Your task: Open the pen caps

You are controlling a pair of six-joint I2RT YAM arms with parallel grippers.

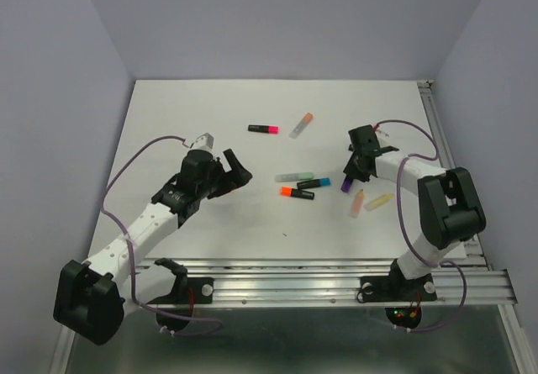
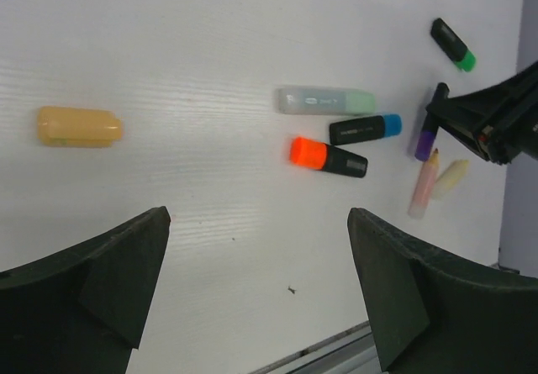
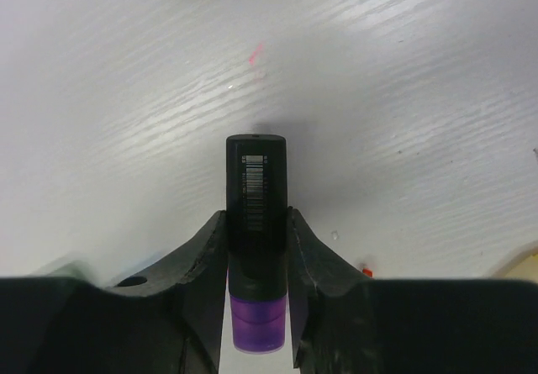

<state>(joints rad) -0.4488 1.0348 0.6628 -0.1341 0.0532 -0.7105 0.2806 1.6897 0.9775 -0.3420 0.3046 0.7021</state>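
Note:
My right gripper (image 3: pixel 256 218) is shut on the black barrel of a purple-capped highlighter (image 3: pixel 256 181), held just above the table. Its purple cap (image 3: pixel 256 323) sticks out behind the fingers and is still on. The top view shows this gripper (image 1: pixel 351 175) with the purple cap (image 1: pixel 345 187) below it. My left gripper (image 2: pixel 258 223) is open and empty, left of the pens in the top view (image 1: pixel 238 176). Between the grippers lie a pale green pen (image 1: pixel 294 176), a blue-capped pen (image 1: pixel 313 183) and an orange-capped pen (image 1: pixel 296 192).
A pink-capped pen (image 1: pixel 263 128) and a peach translucent pen (image 1: pixel 301 125) lie further back. A peach pen (image 1: pixel 357 202) and a yellow one (image 1: pixel 379 202) lie near the right arm. The left wrist view shows a stubby yellow-orange piece (image 2: pixel 78 127) and a green-capped pen (image 2: pixel 454 44).

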